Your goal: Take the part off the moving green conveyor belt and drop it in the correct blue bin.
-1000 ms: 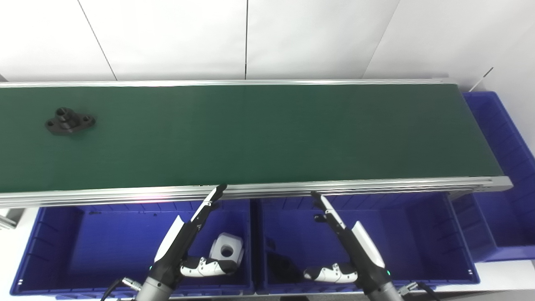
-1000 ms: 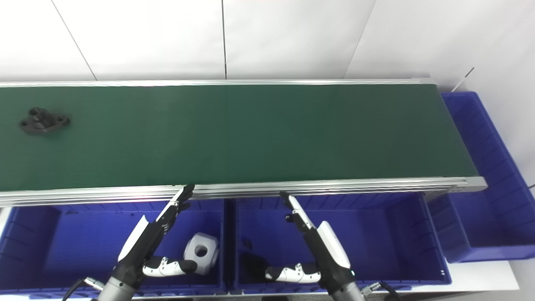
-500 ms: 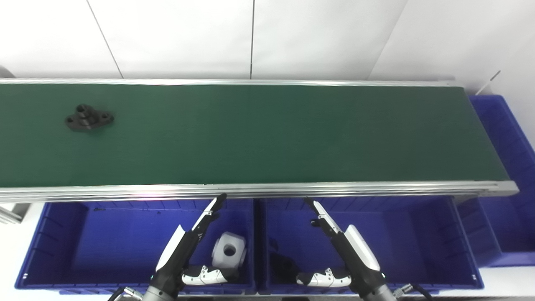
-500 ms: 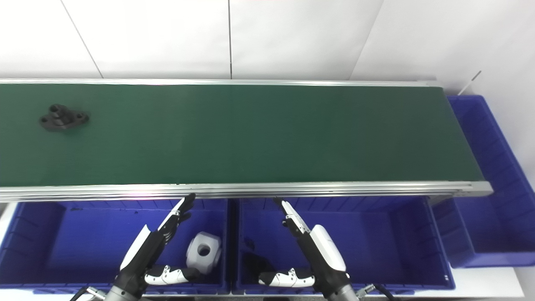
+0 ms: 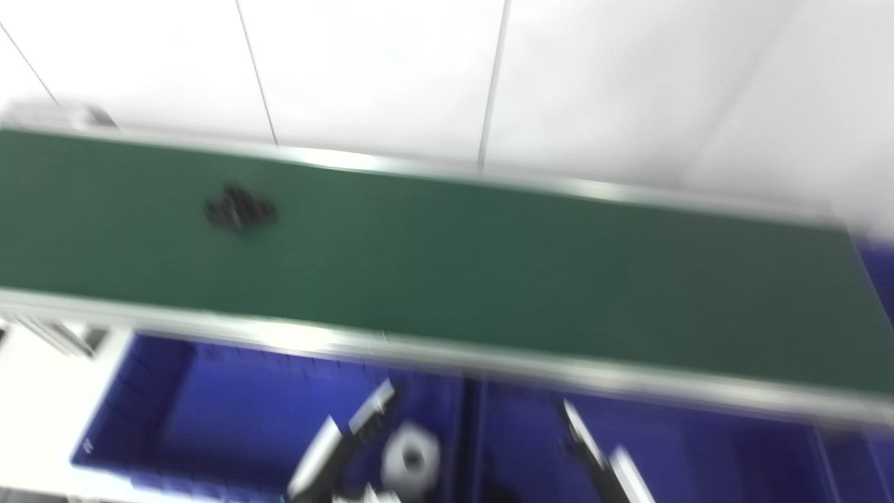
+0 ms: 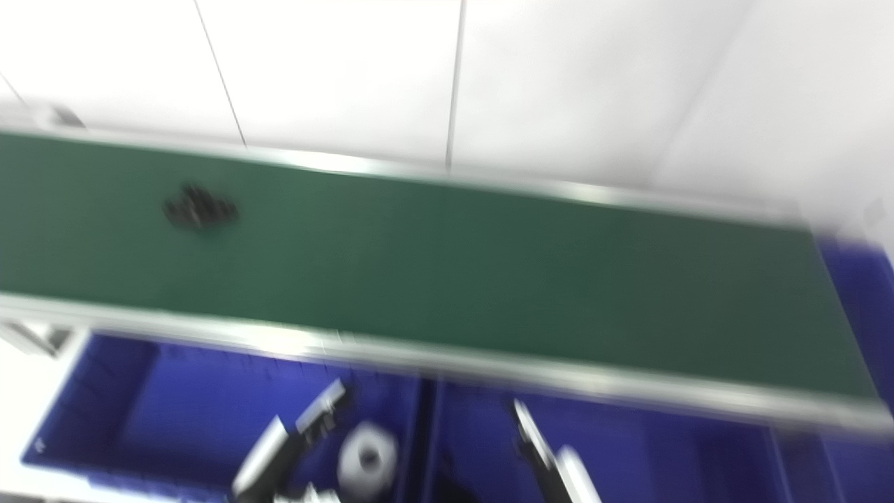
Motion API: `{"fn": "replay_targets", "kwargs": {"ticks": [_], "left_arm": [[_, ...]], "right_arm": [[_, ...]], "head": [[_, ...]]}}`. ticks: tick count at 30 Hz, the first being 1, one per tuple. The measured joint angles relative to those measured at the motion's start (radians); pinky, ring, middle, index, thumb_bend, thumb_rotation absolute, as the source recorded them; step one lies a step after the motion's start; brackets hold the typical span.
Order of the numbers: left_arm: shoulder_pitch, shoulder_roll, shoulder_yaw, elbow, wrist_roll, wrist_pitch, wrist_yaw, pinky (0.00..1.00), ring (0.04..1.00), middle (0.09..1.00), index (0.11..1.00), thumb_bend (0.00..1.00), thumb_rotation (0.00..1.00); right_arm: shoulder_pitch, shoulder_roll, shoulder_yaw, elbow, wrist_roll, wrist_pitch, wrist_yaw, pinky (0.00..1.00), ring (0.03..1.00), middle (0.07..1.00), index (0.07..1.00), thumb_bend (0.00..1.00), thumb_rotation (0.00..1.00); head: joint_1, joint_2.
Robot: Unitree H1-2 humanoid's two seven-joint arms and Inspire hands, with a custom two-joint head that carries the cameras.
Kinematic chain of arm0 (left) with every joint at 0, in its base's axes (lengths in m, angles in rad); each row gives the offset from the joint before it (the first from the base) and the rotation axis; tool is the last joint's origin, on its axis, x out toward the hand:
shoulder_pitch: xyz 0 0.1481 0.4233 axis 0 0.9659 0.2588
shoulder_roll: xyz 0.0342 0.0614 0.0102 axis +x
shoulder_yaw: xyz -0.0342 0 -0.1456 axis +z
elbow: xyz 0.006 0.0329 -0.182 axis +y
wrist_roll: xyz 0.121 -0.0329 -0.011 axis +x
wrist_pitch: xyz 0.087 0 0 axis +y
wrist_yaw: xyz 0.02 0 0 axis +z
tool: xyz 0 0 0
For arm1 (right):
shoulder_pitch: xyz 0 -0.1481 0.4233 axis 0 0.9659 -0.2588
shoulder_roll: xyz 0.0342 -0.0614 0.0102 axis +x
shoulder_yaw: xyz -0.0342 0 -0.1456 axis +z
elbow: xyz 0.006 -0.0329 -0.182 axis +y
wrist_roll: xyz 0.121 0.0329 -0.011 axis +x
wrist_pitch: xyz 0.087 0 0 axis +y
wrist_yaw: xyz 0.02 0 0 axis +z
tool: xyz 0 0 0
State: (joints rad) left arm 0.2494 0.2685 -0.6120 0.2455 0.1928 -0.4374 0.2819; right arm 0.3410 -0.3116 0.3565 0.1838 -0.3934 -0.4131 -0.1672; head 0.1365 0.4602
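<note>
Both views are blurred by camera motion. A small black flanged part (image 5: 239, 208) lies on the green conveyor belt (image 5: 489, 272) toward its left end. My left hand (image 5: 349, 440) hangs low over the left blue bin (image 5: 209, 412), fingers stretched out and holding nothing. My right hand (image 5: 601, 457) is over the middle blue bin (image 5: 698, 447), also with straight fingers and nothing in it; its lower part is cut off by the picture's edge. Both hands are well below and to the right of the part.
A white block with a round hole (image 5: 412, 457) lies in the left bin beside my left hand. A further blue bin (image 6: 855, 279) stands past the belt's right end. A white wall rises behind the belt.
The camera has swung left and tilted, so the whole picture shifted and blurred. The black part sits further right along the belt. Both hands have sunk toward the picture's bottom edge.
</note>
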Motion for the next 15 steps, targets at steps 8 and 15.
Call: {"fn": "replay_targets", "kwargs": {"ticks": [8,15], "left_arm": [[-0.076,0.040,-0.138,0.070,0.033,0.000,0.203,0.79,0.878,0.902,0.876,0.87,0.53],[-0.128,0.053,-0.218,0.107,0.030,0.000,0.308,0.77,0.867,0.897,0.864,0.87,0.53]], "right_arm": [[-0.033,-0.019,0.072,0.071,0.021,-0.003,-0.101,0.75,0.951,1.000,1.000,0.97,0.68],[-0.066,-0.035,0.136,0.092,0.037,-0.004,-0.202,0.77,0.924,0.998,1.000,0.96,0.61]], "head": [[-0.009,-0.058],[-0.015,-0.083]]}}
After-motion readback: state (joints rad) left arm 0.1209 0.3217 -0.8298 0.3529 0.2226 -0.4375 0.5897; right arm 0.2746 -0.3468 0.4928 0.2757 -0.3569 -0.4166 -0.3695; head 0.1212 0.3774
